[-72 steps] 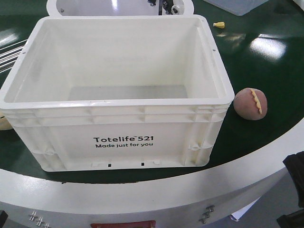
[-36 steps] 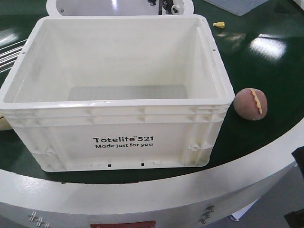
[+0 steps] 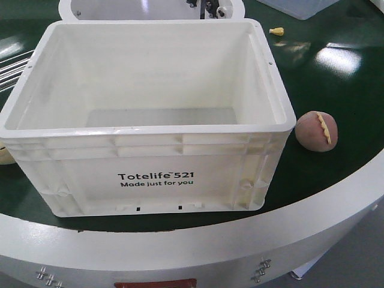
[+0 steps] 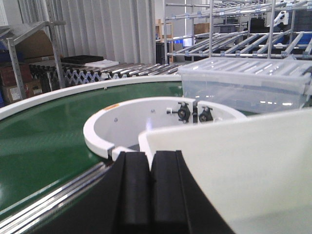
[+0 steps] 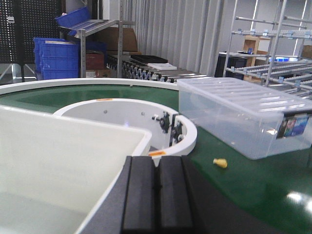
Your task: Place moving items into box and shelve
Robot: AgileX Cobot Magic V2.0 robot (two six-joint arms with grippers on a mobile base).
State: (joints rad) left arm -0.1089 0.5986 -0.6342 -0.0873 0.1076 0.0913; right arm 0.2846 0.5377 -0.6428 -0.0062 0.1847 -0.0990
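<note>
I see my left end effector (image 4: 150, 190) and right end effector (image 5: 157, 195) clenched empty; the reddish lump (image 3: 317, 131) lies beside the box (image 3: 180, 157).

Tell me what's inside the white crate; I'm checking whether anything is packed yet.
Nothing shows inside the white crate: bare walls and far floor only. Its near wall hides the front floor strip. The reddish-brown lump sits outside, beside it.

The pale cream lump (image 3: 3, 155) is mostly hidden behind the box (image 3: 150, 174) and is cut off by the left edge. The clear bin (image 3: 300, 7) is cropped at the top.
</note>
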